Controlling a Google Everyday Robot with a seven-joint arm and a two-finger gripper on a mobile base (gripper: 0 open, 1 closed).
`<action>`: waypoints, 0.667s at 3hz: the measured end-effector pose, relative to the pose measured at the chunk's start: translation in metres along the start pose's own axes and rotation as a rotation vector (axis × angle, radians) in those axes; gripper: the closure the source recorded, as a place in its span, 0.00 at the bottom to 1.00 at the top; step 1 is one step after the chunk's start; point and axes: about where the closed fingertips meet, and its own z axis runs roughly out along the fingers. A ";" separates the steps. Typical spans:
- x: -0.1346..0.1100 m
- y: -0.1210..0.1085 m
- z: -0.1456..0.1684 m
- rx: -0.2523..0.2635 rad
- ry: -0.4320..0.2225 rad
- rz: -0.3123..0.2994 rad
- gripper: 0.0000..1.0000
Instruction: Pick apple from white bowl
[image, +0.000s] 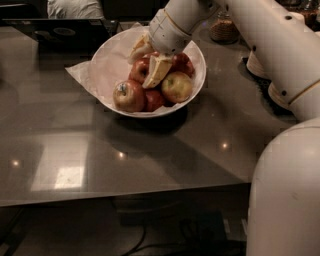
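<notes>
Apple in bowl on grey table; gripper down in bowl, fingers apart astride apple. Bowl sits well back from near edge.

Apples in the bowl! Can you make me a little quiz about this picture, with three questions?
1. True or false: the gripper is down inside the white bowl, right at a red apple.
2. Pick one: what lines the bowl under the fruit? A) crumpled white paper B) a blue cloth C) green leaves
3. Short answer: what small thing is stuck on the red-yellow apple at the picture's left end of the pile?

Key: 1 true; 2 A; 3 a sticker.
</notes>
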 end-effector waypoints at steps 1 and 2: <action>0.000 0.000 0.000 0.000 0.000 0.000 1.00; 0.000 0.000 0.000 0.001 0.000 -0.001 1.00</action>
